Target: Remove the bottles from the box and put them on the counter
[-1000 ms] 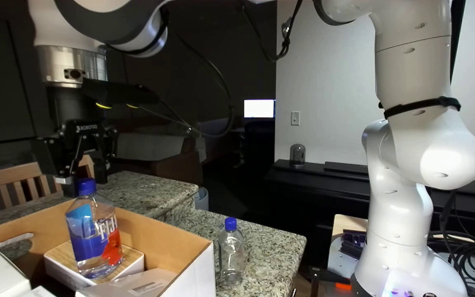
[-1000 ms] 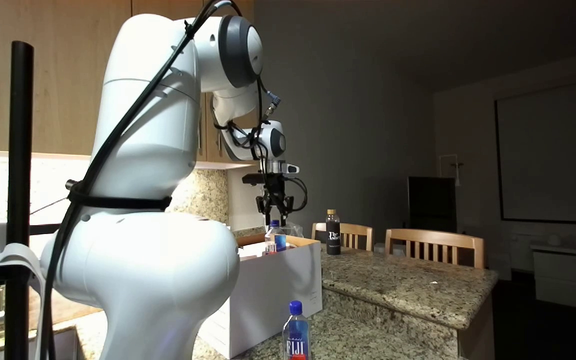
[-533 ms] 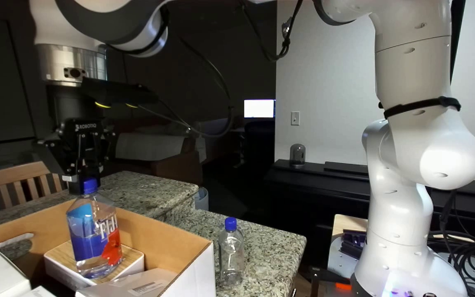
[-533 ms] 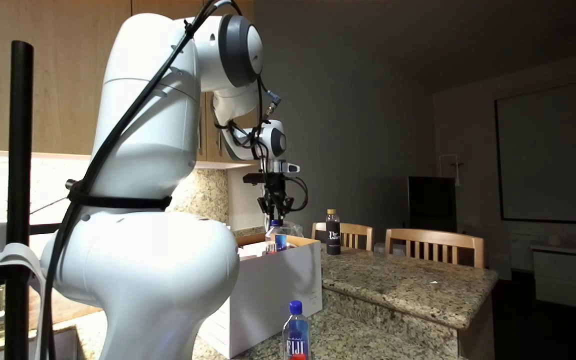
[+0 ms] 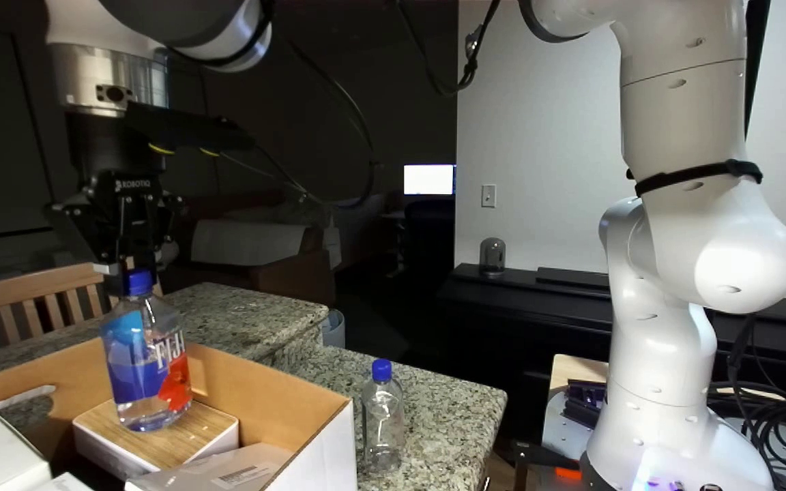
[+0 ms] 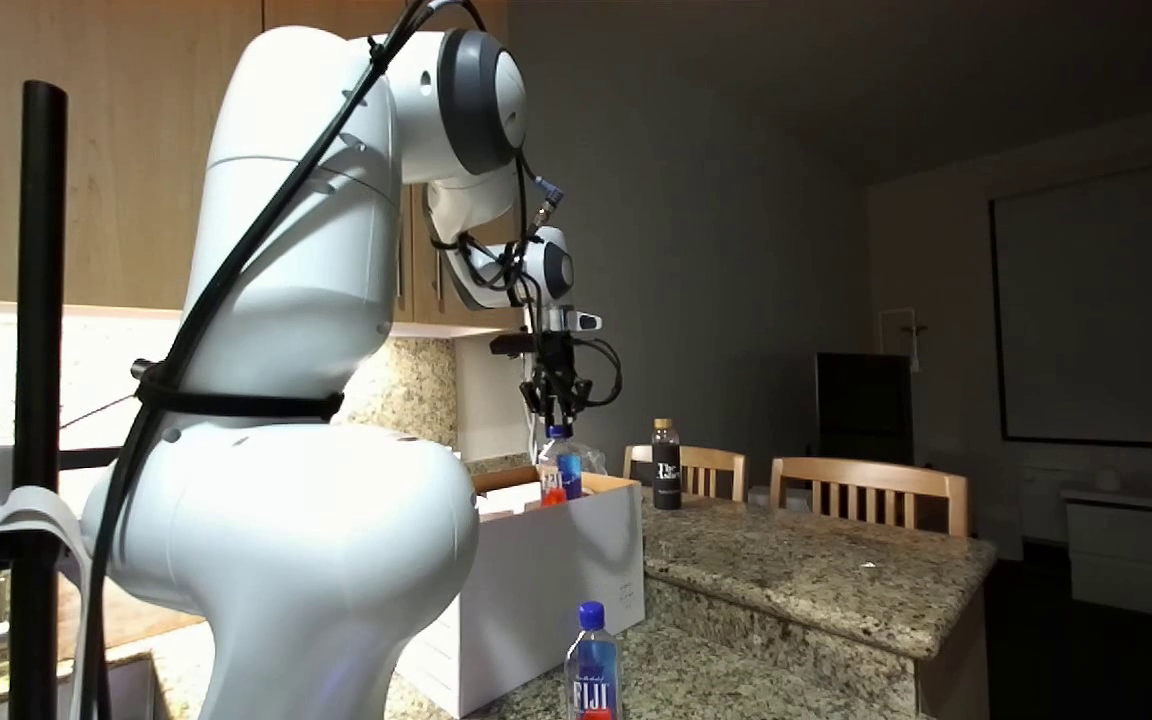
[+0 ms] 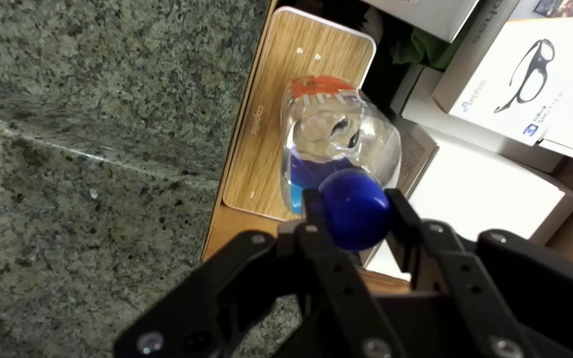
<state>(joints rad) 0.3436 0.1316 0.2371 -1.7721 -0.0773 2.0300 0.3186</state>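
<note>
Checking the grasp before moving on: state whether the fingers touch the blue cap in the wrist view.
Touching: the wrist view shows the fingers closed against opposite sides of the blue cap, with no gap visible.

Backsplash (image 6: 111,350) glares bright white (far wall (image 6: 696,260) very dim).

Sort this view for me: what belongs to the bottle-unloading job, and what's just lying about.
In the job:
gripped bottle, jaws shut on its blue cap
second bottle, standing on the counter
box

Lying about:
wood-topped slab and glasses carton, in the box
tan-capped dark bottle
wooden chairs
</note>
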